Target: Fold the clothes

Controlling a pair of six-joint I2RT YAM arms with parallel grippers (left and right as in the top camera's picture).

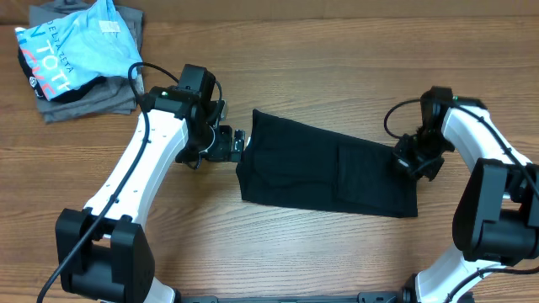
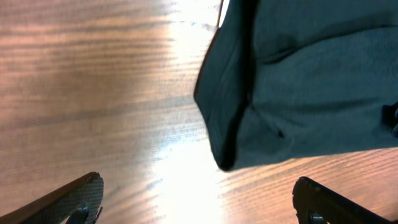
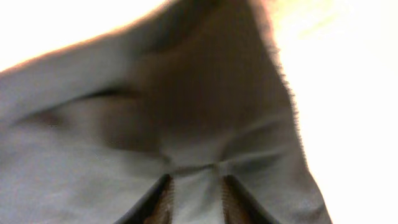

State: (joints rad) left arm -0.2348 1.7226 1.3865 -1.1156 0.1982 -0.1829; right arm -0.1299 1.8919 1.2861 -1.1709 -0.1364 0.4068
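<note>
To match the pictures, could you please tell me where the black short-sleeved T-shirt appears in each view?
Overhead: the black short-sleeved T-shirt lies right of centre, a long strip.
Left wrist: upper right.
Right wrist: most of the frame, just released by the right gripper.
Shared landmark: the wooden table, overhead and left wrist only.

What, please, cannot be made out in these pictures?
Overhead: right gripper fingertips, hidden under its own wrist body on the black T-shirt.
Right wrist: the fabric, blurred from closeness; all beyond it washed out by glare.
Left wrist: most of the shirt, cut off by the top and right edges.
</note>
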